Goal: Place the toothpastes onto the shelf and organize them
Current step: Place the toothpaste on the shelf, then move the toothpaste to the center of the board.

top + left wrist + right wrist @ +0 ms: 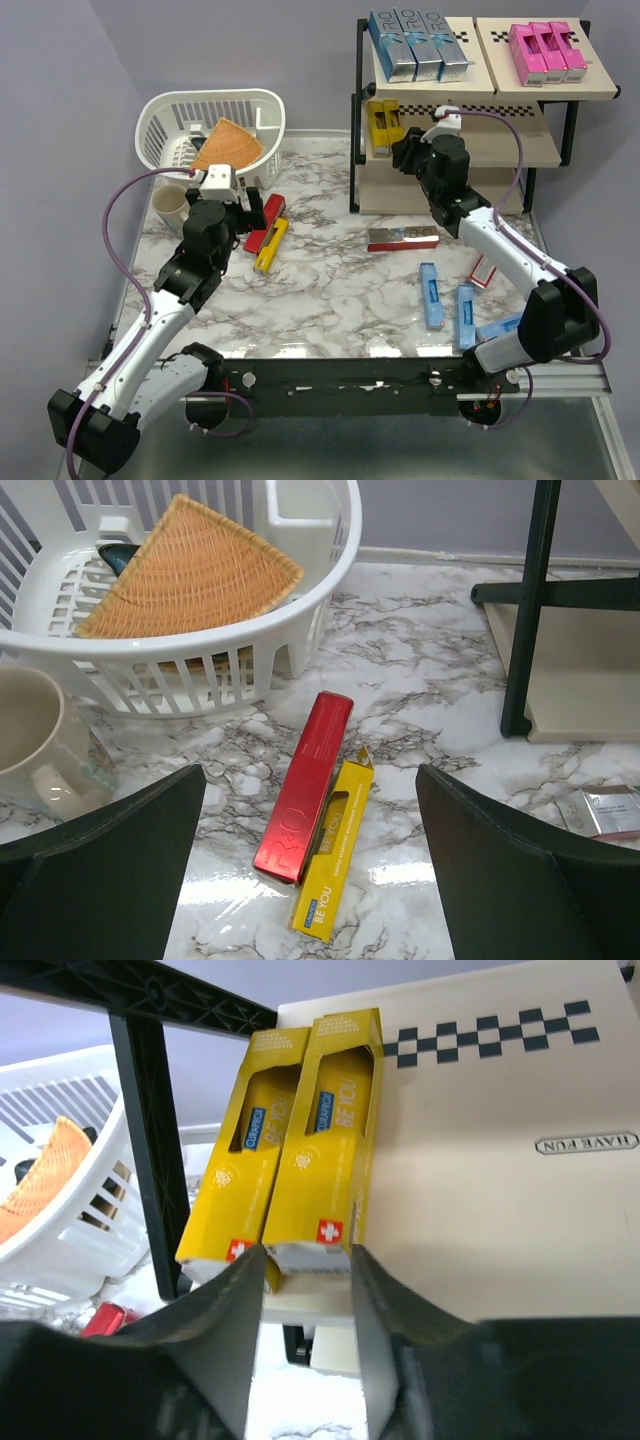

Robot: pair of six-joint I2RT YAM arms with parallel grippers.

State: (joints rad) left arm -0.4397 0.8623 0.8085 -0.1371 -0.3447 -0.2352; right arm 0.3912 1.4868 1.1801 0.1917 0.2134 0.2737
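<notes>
The shelf (500,150) stands at the back right, its beige middle panel (500,1180) filling the right wrist view. Three silver-blue toothpastes (420,45) and three pink ones (545,52) lie on the top tier. Two yellow toothpastes (384,125) lie side by side on the middle tier. My right gripper (400,148) (305,1255) is opening just in front of the near end of the right yellow carton (325,1130). My left gripper (243,215) (310,770) hangs wide open above a red toothpaste (305,785) and a yellow one (335,860) on the table.
On the marble table lie a silver-and-red carton (402,238), three light blue cartons (430,295) (465,315) and a red-and-white one (483,270). A white basket (160,125) with a wicker piece (228,145) and a beige mug (170,205) stand at the back left.
</notes>
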